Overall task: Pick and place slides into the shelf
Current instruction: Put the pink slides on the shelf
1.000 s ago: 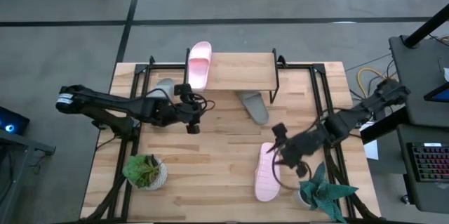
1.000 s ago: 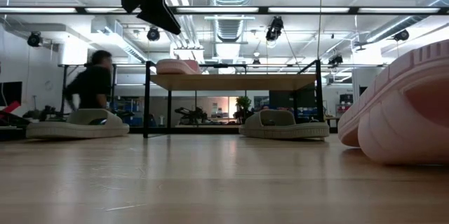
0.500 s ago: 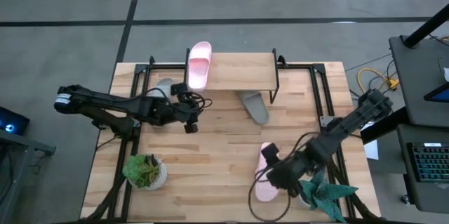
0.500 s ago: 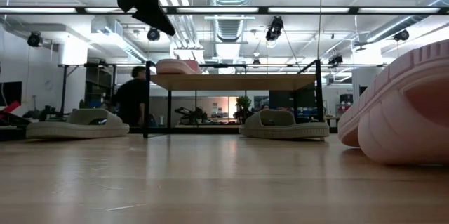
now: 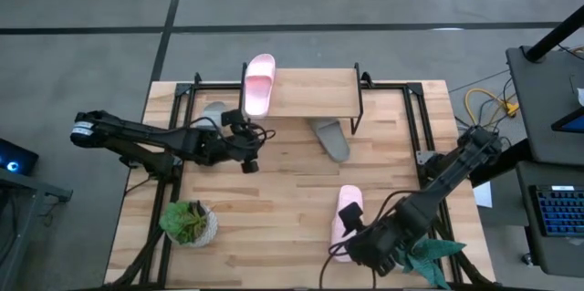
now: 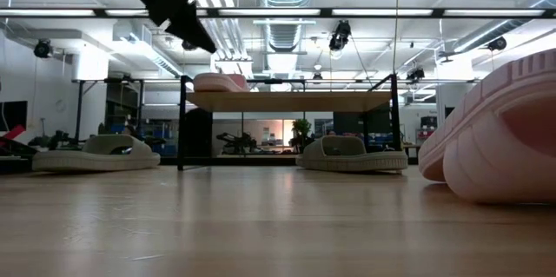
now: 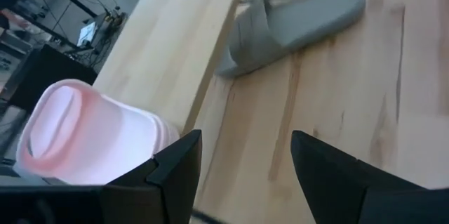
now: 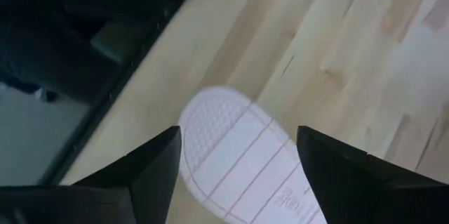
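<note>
Tabletop point(image 5: 274, 191) of pale planked wood fills the middle of the high view, and the shelf point(image 5: 315, 92), a light plank on thin black legs, stands at its upper centre. Since a second ago the right arm has swung from the right-hand middle of the frame down to the lower right, so the right pincer point(image 5: 351, 236) now sits over the lower end of the pink slide point(image 5: 346, 218) lying on the bare wood; the left pincer point(image 5: 248, 150) has barely shifted, left of centre just below the shelf's left end. In the low view a person who stood left of the shelf's left leg has gone behind it. The right wrist view alone shows the dimpled, ridged sole end of that pink slide point(image 8: 245, 161) between its own widely parted dark fingers point(image 8: 140, 175), holding nothing. The left wrist view shows its fingers point(image 7: 175, 168) equally apart and empty, with a second pink slide point(image 7: 84, 140) resting on the shelf's end and a grey slide point(image 7: 295, 27) on the wood beyond. Another grey slide point(image 5: 213, 112) lies at the shelf's left, part hidden by the arm. Two potted plants, one leafy green point(image 5: 190, 222) at lower left, one spiky point(image 5: 424, 247) at lower right, stand on the wood.
</note>
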`<state>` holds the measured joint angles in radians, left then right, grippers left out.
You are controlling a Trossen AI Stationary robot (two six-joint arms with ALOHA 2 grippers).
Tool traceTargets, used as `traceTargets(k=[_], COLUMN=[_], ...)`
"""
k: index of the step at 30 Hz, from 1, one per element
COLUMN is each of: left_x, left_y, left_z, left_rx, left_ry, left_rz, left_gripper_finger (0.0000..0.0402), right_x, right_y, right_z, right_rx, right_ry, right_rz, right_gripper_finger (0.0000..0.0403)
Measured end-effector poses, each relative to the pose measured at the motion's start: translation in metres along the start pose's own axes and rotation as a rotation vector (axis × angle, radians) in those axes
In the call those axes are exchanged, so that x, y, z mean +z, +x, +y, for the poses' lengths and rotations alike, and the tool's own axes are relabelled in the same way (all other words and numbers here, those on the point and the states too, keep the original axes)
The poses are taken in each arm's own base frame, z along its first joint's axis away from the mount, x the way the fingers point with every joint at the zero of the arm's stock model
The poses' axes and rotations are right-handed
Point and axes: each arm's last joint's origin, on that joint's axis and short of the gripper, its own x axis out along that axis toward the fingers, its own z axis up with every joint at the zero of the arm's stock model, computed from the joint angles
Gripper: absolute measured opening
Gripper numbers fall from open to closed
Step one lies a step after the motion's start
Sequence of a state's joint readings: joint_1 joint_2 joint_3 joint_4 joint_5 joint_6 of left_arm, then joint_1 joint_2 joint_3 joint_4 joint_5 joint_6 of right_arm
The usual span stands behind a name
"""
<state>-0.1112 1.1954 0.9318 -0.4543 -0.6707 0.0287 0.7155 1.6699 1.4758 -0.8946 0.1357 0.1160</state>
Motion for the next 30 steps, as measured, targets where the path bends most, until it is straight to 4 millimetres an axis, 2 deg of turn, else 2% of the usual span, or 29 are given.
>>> traceTargets(k=[4,9,11,15,19,25,30], left_x=[0.003,0.003,0.002,0.002,0.002,0.001,0.001], left_y=[0.000,0.000,0.000,0.000,0.000,0.002,0.002], left_z=[0.000,0.000,0.000,0.000,0.000,-0.002,-0.002], left_rx=[0.000,0.000,0.000,0.000,-0.001,-0.001,-0.001], left_ry=[-0.092,-0.096,-0.096,-0.120,-0.145,-0.137,-0.136], left_rz=[-0.025,-0.023,-0.022,-0.021,-0.021,-0.011,-0.010], left_gripper_finger=[0.0204,0.0204,0.0204,0.0204,0.0204,0.0204,0.0204], right_x=[0.014,0.033,0.038,0.051,0.065,0.074,0.074], right_y=[-0.003,-0.006,-0.004,0.010,0.022,0.054,0.074], right_z=[-0.001,0.000,0.006,0.023,0.037,0.059,0.066], right_rx=[-0.058,-0.089,-0.110,-0.130,-0.137,-0.225,-0.322], right_ry=[0.064,0.228,0.239,0.195,0.228,0.232,0.272], right_rz=[-0.049,-0.104,-0.105,-0.082,-0.058,0.143,0.281], right_gripper_finger=[0.0266,0.0262,0.0261,0.0260,0.0260,0.0260,0.0260])
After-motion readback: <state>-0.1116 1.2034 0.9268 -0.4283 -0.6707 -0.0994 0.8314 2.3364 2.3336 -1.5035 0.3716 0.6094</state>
